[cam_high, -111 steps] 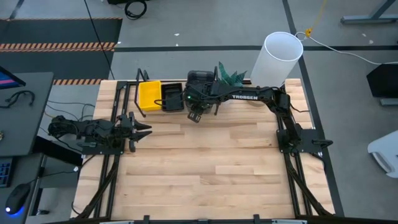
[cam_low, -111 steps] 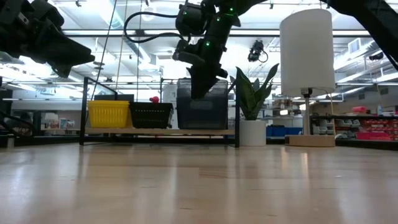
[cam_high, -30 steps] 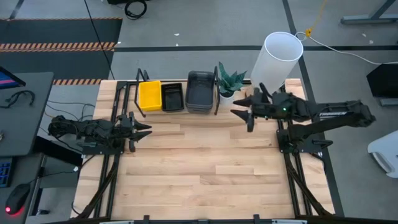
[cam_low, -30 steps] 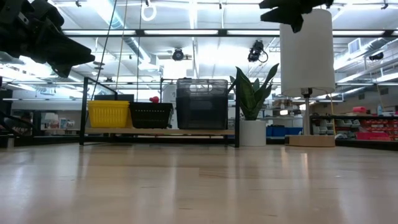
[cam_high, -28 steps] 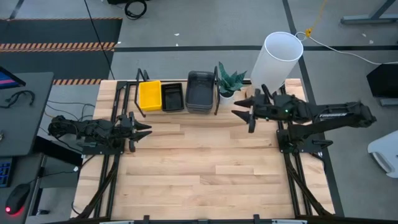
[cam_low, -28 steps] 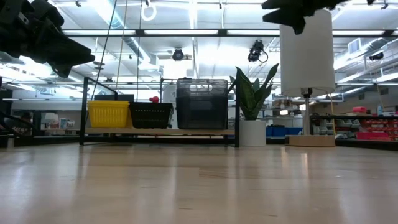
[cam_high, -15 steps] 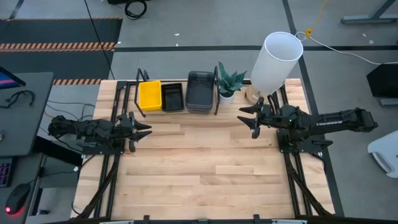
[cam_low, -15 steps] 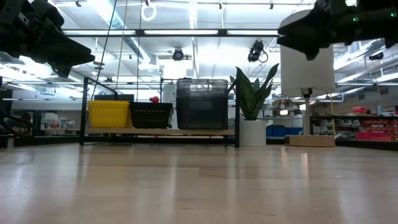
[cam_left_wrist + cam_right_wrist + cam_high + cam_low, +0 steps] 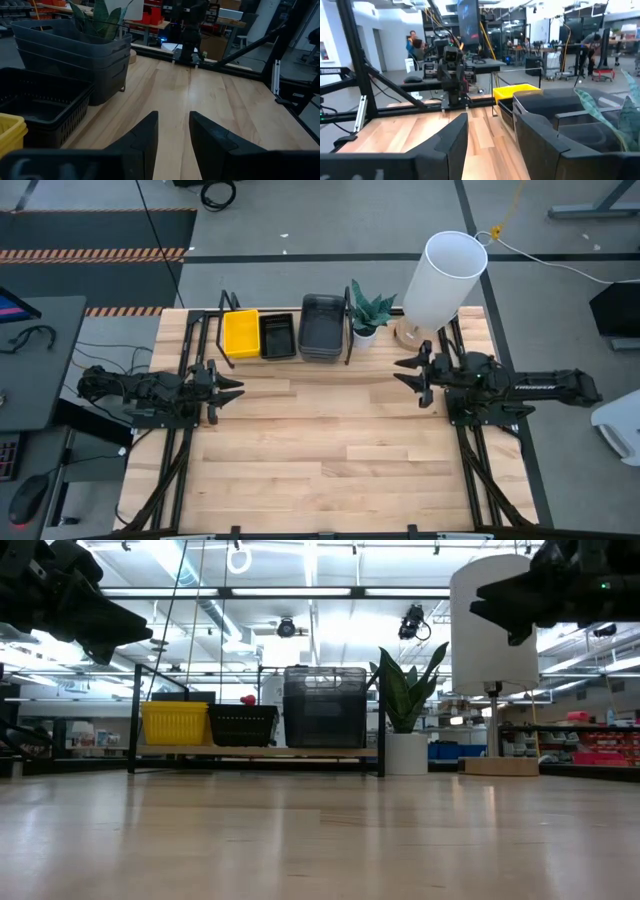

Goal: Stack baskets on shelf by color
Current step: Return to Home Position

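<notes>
On the shelf (image 9: 285, 361) at the table's far edge stand a yellow basket stack (image 9: 241, 333), a black basket stack (image 9: 277, 335) and a dark grey basket stack (image 9: 322, 326); they also show in the low view (image 9: 176, 723) (image 9: 241, 724) (image 9: 324, 706). My left gripper (image 9: 233, 388) is open and empty at the table's left side, above the tabletop. My right gripper (image 9: 402, 371) is open and empty at the table's right side, raised, in front of the lamp shade (image 9: 443, 278). The grey stack shows in the left wrist view (image 9: 75, 55).
A potted plant (image 9: 368, 311) stands right of the shelf. The white lamp shade on a wooden base (image 9: 492, 620) stands at the far right corner. The light-wood tabletop (image 9: 320, 450) stretches bare between the arms. People show in the room behind (image 9: 415, 44).
My right gripper has drawn back toward the table's right edge and a little toward the near edge, staying open and empty. The baskets on the shelf have kept still.
</notes>
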Motion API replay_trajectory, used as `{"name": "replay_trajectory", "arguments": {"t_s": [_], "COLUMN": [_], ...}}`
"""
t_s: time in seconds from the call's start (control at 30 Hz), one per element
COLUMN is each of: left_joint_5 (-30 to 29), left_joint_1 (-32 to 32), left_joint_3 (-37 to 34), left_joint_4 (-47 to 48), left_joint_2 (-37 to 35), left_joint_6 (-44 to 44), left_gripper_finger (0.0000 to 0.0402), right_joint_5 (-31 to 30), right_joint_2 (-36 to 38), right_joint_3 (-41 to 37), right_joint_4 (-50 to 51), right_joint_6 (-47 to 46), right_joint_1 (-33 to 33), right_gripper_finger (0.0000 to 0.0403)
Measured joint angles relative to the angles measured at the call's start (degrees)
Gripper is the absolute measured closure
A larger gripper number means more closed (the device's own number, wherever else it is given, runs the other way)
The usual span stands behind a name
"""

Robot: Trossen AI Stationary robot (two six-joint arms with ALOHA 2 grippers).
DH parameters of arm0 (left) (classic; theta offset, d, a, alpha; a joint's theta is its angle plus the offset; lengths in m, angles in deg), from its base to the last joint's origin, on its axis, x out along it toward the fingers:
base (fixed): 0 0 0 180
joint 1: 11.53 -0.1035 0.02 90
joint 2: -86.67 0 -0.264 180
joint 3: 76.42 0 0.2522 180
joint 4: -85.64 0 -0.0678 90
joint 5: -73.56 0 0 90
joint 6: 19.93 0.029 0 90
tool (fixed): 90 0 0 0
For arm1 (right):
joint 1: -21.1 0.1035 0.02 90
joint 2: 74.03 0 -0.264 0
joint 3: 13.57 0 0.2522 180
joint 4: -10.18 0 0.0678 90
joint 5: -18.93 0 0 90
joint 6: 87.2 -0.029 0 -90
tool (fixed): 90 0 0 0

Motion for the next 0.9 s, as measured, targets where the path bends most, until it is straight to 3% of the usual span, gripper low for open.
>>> {"name": "replay_trajectory", "arguments": {"t_s": [0.4,0.9], "left_joint_5": [0.0,0.0], "left_joint_1": [0.0,0.0], "left_joint_3": [0.0,0.0], "left_joint_4": [0.0,0.0], "left_joint_2": [0.0,0.0], "left_joint_6": [0.0,0.0], "left_gripper_finger": [0.0285,0.0285], "right_joint_5": [3.7,7.3], "right_joint_2": [11.4,19.3], "right_joint_3": [-4.6,-6.2], "right_joint_4": [2.1,10.2], "right_joint_6": [1.1,0.4], "right_joint_1": [-0.1,-0.1], "right_gripper_finger": [0.0232,0.0237]}}
